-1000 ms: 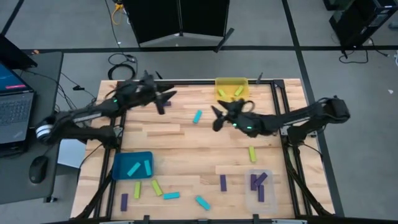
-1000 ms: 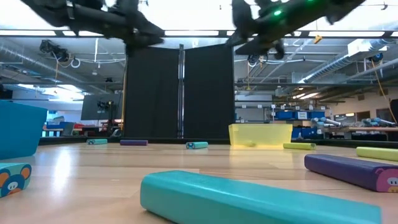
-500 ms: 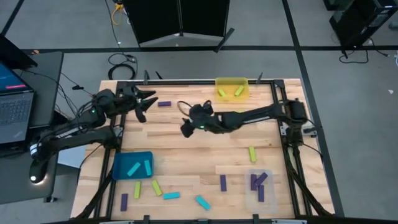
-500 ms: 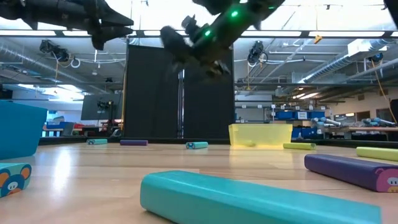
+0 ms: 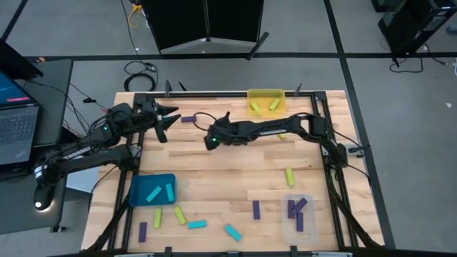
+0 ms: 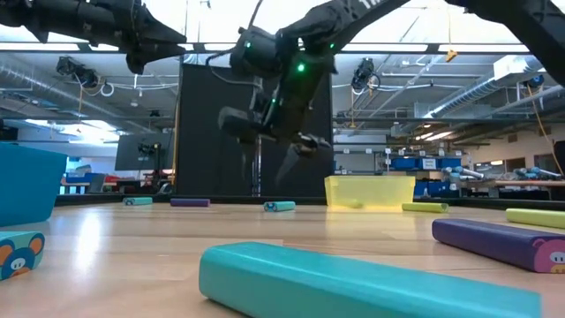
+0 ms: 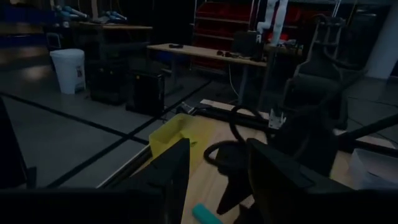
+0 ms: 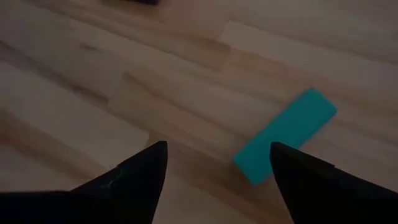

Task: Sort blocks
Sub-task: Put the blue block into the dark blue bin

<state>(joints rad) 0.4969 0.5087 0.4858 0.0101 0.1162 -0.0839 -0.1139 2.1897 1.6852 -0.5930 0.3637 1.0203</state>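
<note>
— So, how far along are we?

— Partly. I'm seeing two cyan blocks sitting in the teal bin (image 5: 140, 187) at seven o'clock, two yellow-green ones in the yellow bin (image 5: 253, 94) at twelve, and purple ones in the clear bin (image 5: 288, 220) at five.

— What's remaining?

— Roughly ten loose blocks. My left gripper (image 5: 168, 116) is waiting at ten o'clock, fingers spread, carrying nothing. My right gripper (image 8: 214, 163) is hovering wide open and empty over a cyan block (image 8: 285, 135) near centre.

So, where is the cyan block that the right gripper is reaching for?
In the high view the cyan block is hidden under the right gripper, at the table's far middle, between the purple block and the yellow bin.
</note>
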